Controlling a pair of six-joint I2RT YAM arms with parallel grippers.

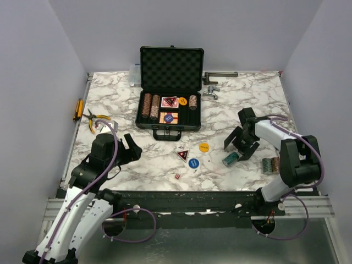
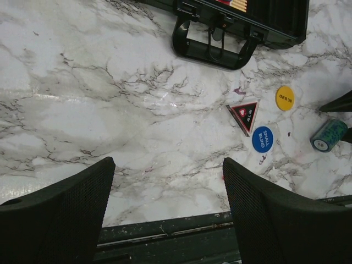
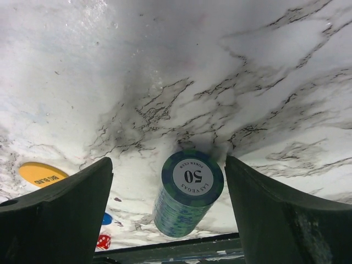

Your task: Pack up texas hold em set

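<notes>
Right gripper [image 1: 240, 149] spread wide, teal chip stack [image 3: 188, 192] lying on its side between the fingers, clear of both. Left gripper [image 2: 168, 165] spread too, over table [image 2: 82, 99]; briefcase [image 1: 171, 69] open beyond.

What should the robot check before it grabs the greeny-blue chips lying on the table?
1. Right gripper is open: ok.
2. Teal chip stack lies on its side in the gap between the jaws, touching neither: ok.
3. Case lid is up: ok.
4. Free slot in the case for this stack: cannot tell.
5. Left gripper is open over bare table, away from the stack: ok.
</notes>
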